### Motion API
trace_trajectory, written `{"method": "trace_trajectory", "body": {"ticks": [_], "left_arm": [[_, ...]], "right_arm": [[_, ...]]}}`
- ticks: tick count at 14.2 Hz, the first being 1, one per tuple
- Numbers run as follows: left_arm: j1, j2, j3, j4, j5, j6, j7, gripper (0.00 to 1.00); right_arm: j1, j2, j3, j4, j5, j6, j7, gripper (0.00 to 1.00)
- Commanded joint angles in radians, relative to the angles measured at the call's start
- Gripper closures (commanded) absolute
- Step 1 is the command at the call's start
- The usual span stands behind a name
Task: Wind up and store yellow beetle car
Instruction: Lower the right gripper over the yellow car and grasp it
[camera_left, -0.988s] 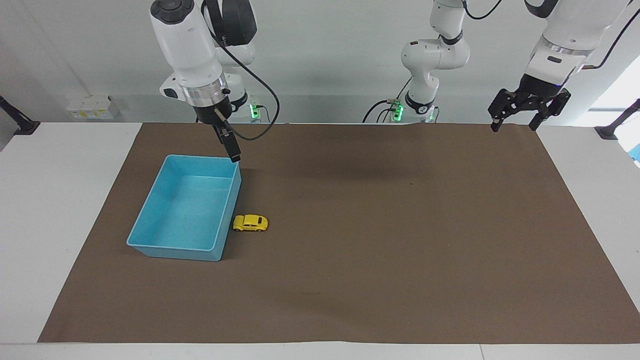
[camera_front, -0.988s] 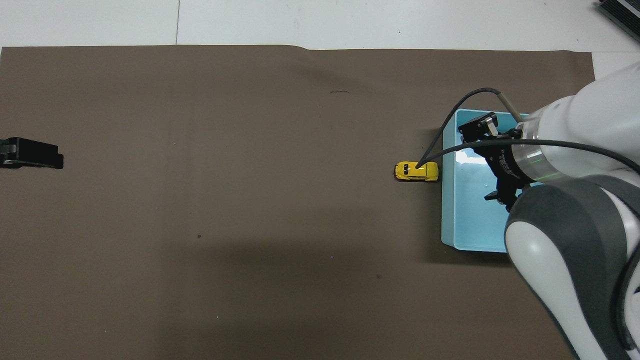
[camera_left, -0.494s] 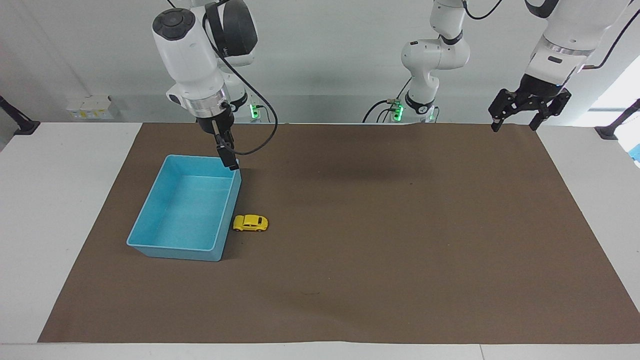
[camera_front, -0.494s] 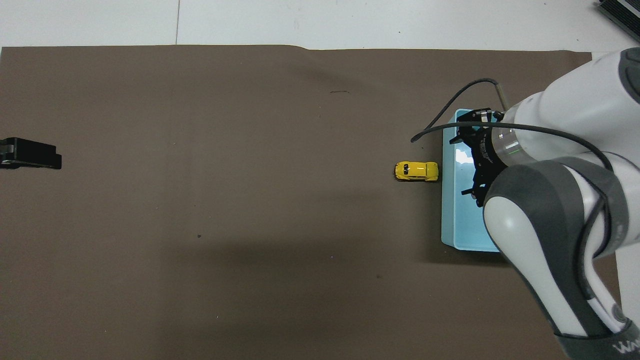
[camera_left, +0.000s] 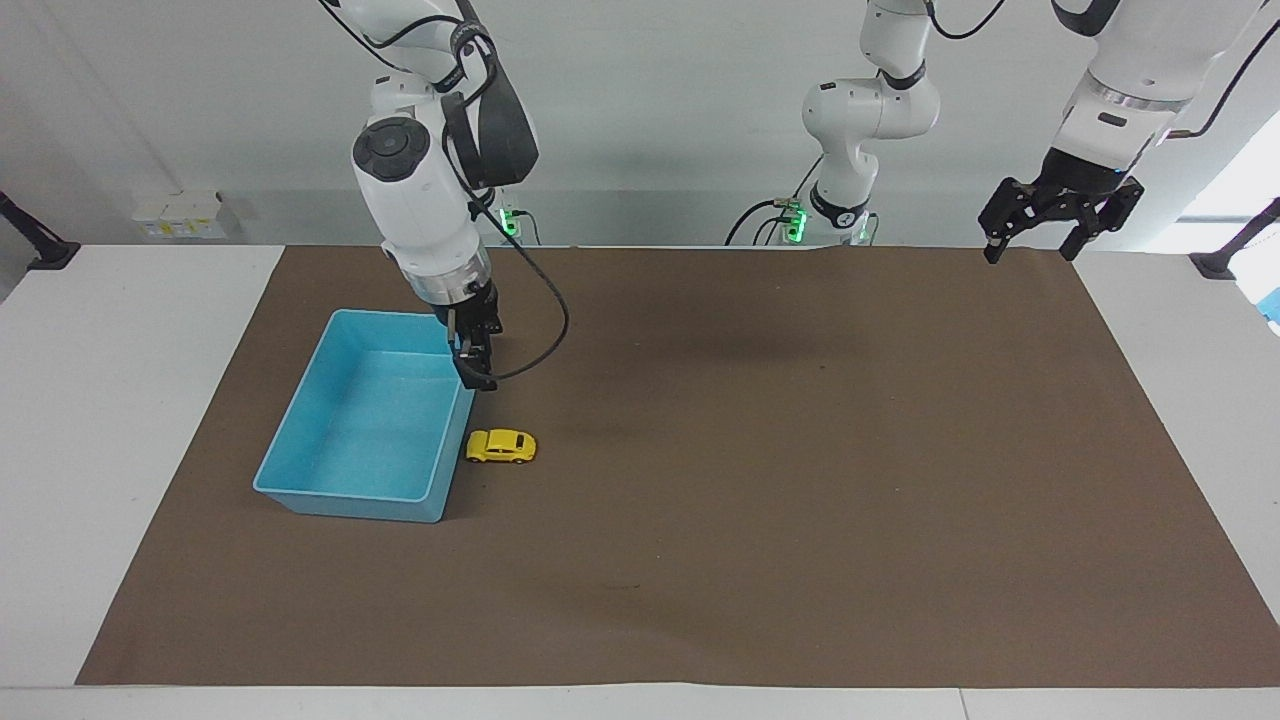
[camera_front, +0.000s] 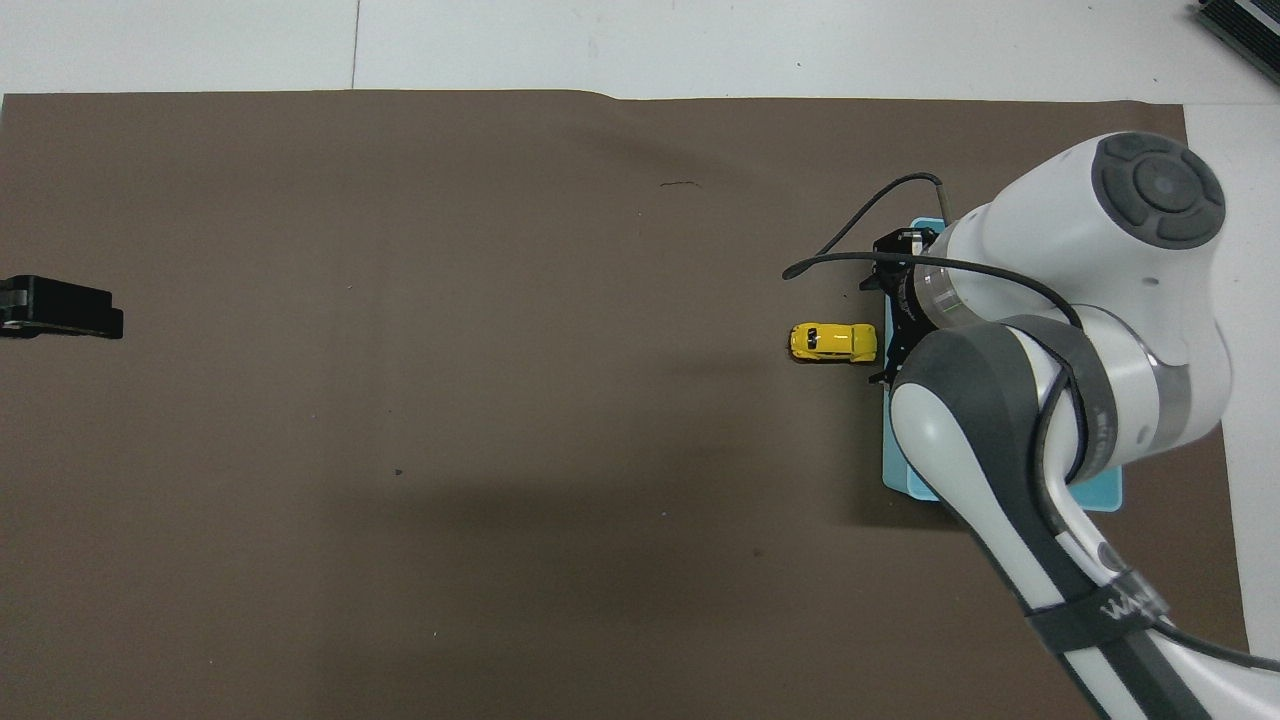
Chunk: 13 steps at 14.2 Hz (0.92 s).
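Note:
The yellow beetle car (camera_left: 501, 446) stands on the brown mat, right beside the outer wall of the blue bin (camera_left: 300, 415), apart from both grippers. It also shows in the overhead view (camera_front: 833, 343). My right gripper (camera_left: 478, 368) is open and empty, pointing down over the bin's wall next to the car; in the overhead view (camera_front: 888, 312) it sits at the car's end. My left gripper (camera_left: 1045, 238) is open and empty, and waits raised over the mat's edge at the left arm's end of the table (camera_front: 60, 308).
The bin is empty inside; in the overhead view the right arm covers most of the bin (camera_front: 893, 470). The brown mat (camera_left: 800, 450) covers most of the white table (camera_left: 120, 400). A cable loops from the right wrist over the mat near the car.
My right gripper has come down and moved from over the bin's corner nearest the robots toward the car. The car, the bin and the left arm have not moved.

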Motion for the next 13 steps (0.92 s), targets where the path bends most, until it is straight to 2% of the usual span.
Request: {"method": "trace_trajectory", "body": {"ticks": [1, 6, 8, 13], "left_arm": [[0.011, -0.003, -0.005, 0.013, 0.004, -0.022, 0.004, 0.0], [0.011, -0.003, -0.005, 0.014, 0.004, -0.022, 0.004, 0.0], [0.011, -0.003, -0.005, 0.014, 0.004, -0.022, 0.004, 0.0], [0.011, -0.003, -0.005, 0.013, 0.004, -0.022, 0.004, 0.0]], "right_arm": [[-0.004, 0.032, 0.004, -0.014, -0.052, 0.048, 0.055, 0.0], [0.027, 0.07, 0.003, -0.036, -0.112, 0.091, 0.08, 0.0], [0.03, 0.074, 0.003, -0.089, -0.167, 0.152, 0.121, 0.0], [0.032, 0.11, 0.003, -0.135, -0.184, 0.238, 0.126, 0.0]]}}
